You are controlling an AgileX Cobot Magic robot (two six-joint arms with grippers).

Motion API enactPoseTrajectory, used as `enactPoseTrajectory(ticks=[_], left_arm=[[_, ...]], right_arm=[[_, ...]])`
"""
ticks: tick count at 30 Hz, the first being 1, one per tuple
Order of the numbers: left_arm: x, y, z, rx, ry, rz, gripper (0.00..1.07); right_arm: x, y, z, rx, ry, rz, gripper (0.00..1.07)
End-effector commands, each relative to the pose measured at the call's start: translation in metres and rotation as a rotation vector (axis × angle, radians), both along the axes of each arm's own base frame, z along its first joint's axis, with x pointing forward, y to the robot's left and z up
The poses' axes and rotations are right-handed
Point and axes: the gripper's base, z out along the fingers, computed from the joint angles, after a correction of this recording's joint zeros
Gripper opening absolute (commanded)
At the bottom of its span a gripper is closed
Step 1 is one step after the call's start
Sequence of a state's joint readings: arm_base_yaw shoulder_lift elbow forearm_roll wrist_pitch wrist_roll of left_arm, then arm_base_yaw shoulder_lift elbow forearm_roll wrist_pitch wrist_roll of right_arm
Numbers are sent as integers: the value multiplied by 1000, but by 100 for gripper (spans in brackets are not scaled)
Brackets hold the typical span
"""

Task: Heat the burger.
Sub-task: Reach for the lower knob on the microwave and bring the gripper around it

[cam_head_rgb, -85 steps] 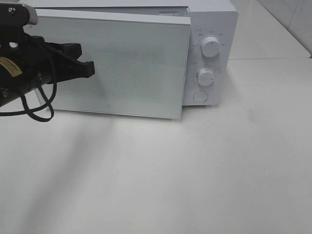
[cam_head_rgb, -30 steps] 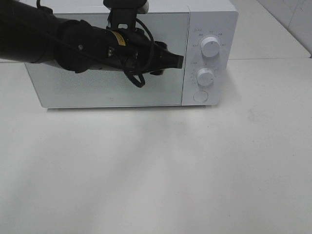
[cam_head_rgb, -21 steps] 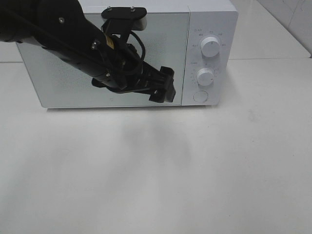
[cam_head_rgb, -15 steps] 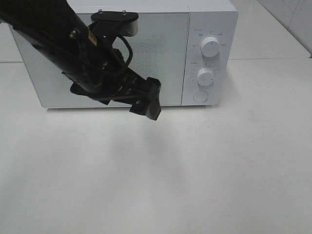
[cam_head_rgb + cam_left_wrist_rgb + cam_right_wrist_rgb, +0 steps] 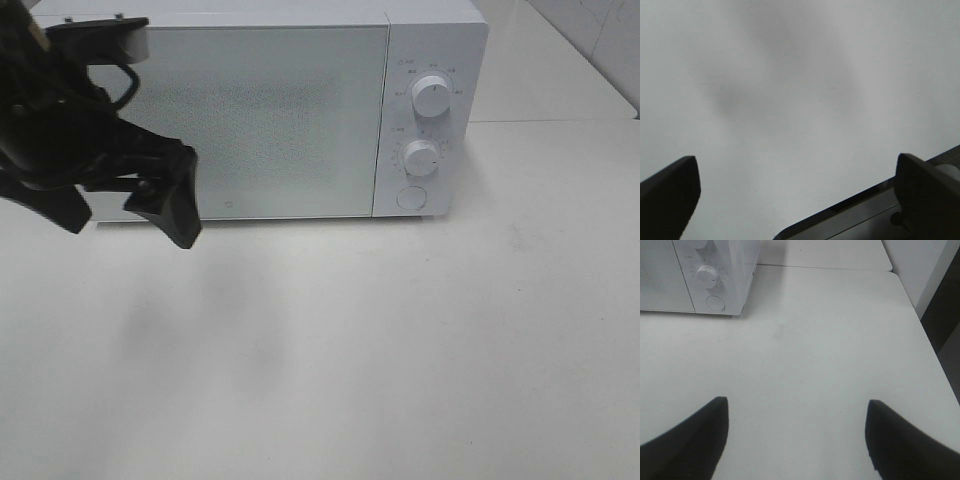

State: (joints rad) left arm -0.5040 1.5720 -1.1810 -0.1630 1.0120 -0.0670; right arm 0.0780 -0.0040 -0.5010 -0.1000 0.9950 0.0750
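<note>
Only the high view shows the left arm (image 5: 60, 130). It is black and reaches in from the left edge in front of the microwave (image 5: 300, 110). Its wrist is bent so the left fingers (image 5: 180, 205) point down at the tabletop (image 5: 400, 350), just before the left end of the shut door. The left wrist view shows them spread wide over the tabletop with nothing between them. The right fingers (image 5: 687, 440) appear in their own wrist view alone, apart and empty. Ahead of them, toward the robot's left, sit the microwave's lower knob (image 5: 707, 276) and round button (image 5: 715, 302). The burger shows in no view, so where it lies cannot be told.
</note>
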Motion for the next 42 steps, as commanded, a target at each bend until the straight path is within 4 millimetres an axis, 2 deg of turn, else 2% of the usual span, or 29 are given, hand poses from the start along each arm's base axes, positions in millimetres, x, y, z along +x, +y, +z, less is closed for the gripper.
enactPoseTrajectory(ticks=[1, 3, 5, 6, 8, 9, 10, 12, 14, 15, 17, 18, 19, 20, 22, 23, 25, 26, 28, 29, 30, 37, 42], left_arm=[[-3, 9, 1, 0, 23, 31, 98], [-9, 42, 6, -11, 12, 118, 98], [-11, 48, 8, -15, 8, 135, 98], [-16, 63, 13, -25, -13, 173, 98], [-19, 70, 14, -25, -18, 190, 98], [-25, 83, 18, -25, -38, 224, 98], [-25, 83, 18, -25, -38, 224, 98], [-36, 103, 21, -26, -57, 278, 98], [-39, 107, 20, -26, -60, 294, 98], [-49, 118, 19, -13, -69, 325, 98], [-53, 122, 18, -2, -72, 336, 98], [-63, 129, 16, 20, -77, 349, 98], [-63, 129, 16, 20, -77, 349, 98], [-74, 134, 14, 36, -84, 355, 98], [-80, 135, 11, 41, -83, 354, 98], [-92, 136, 9, 44, -93, 353, 98], [-97, 136, 8, 43, -97, 353, 98], [-107, 137, 6, 39, -110, 354, 98], [-113, 138, 4, 37, -120, 352, 98], [-124, 139, 1, 35, -136, 353, 98], [-124, 139, 1, 35, -136, 353, 98], [-161, 142, -9, 12, -218, 337, 98], [-176, 143, -1, -10, -291, 337, 98]], right_arm=[[-4, -1, -1, -13, -27, -4, 75], [-4, -1, -1, -13, -27, -4, 75], [-4, -1, -1, -13, -27, -4, 75], [-4, -1, -1, -13, -27, -4, 75], [-4, -1, -1, -13, -27, -4, 75], [-4, -1, -1, -13, -27, -4, 75], [-4, -1, -1, -13, -27, -4, 75], [-4, -1, -1, -13, -27, -4, 75], [-4, -1, -1, -13, -27, -4, 75], [-4, -1, -1, -13, -27, -4, 75], [-4, -1, -1, -13, -27, -4, 75], [-4, -1, -1, -13, -27, -4, 75], [-4, -1, -1, -13, -27, -4, 75], [-4, -1, -1, -13, -27, -4, 75], [-4, -1, -1, -13, -27, -4, 75], [-4, -1, -1, -13, -27, -4, 75], [-4, -1, -1, -13, -27, -4, 75], [-4, -1, -1, -13, -27, -4, 75], [-4, -1, -1, -13, -27, -4, 75], [-4, -1, -1, -13, -27, -4, 75], [-4, -1, -1, -13, -27, -4, 75], [-4, -1, -1, -13, -27, -4, 75], [-4, -1, -1, -13, -27, -4, 75]])
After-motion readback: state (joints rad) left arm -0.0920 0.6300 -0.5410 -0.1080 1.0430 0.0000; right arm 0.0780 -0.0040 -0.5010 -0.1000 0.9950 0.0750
